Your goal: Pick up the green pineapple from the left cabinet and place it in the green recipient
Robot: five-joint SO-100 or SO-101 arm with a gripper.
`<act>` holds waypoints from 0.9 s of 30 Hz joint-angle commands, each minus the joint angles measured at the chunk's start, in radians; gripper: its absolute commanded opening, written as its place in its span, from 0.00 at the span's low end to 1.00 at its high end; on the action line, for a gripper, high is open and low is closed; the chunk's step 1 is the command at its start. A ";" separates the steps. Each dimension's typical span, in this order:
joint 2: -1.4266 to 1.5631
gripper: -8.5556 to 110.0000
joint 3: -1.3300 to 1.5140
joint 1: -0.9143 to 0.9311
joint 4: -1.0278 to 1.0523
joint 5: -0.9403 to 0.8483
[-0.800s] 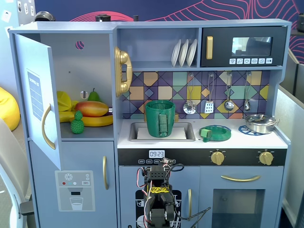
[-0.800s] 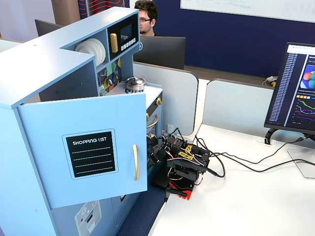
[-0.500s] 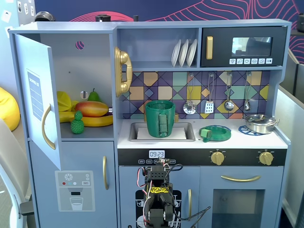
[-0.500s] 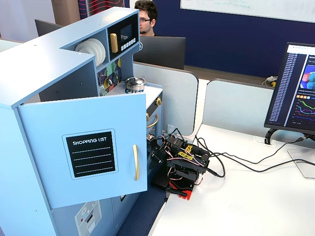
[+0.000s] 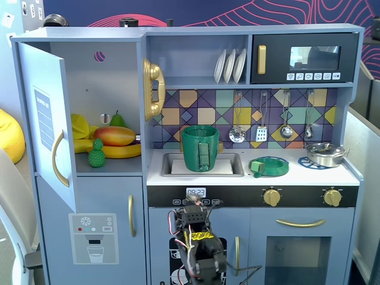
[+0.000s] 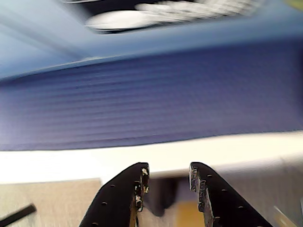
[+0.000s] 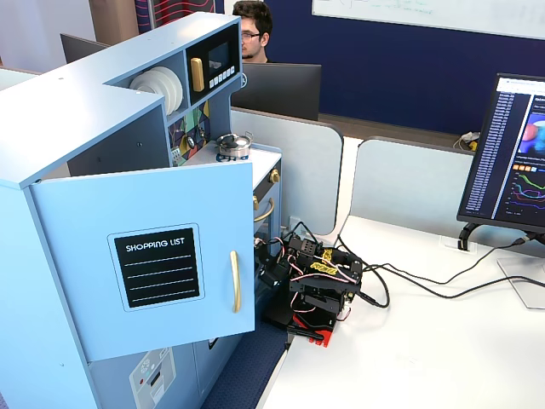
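The green pineapple [image 5: 96,154] stands at the front of the shelf in the left cabinet [image 5: 110,77], whose door [image 5: 44,119] with a curved gold handle is swung open. The door also shows in a fixed view [image 7: 162,256]. The green recipient [image 5: 200,148], a tall dark-green pot, stands in the sink [image 5: 228,167]. My arm [image 5: 199,246] is folded low in front of the kitchen, far below both. In the wrist view my gripper [image 6: 168,171] is open and empty, and it faces a blurred blue panel and a white edge.
A mango [image 5: 114,135], bananas [image 5: 122,151] and a green pear [image 5: 117,120] lie behind the pineapple. A flat green dish [image 5: 269,165] and a metal pot [image 5: 325,154] sit on the counter. A gold phone [image 5: 152,89] hangs by the cabinet. Cables [image 7: 409,285] run across the white desk.
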 commanded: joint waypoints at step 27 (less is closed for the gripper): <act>-0.831 0.39 -0.675 -0.466 -1.266 -0.232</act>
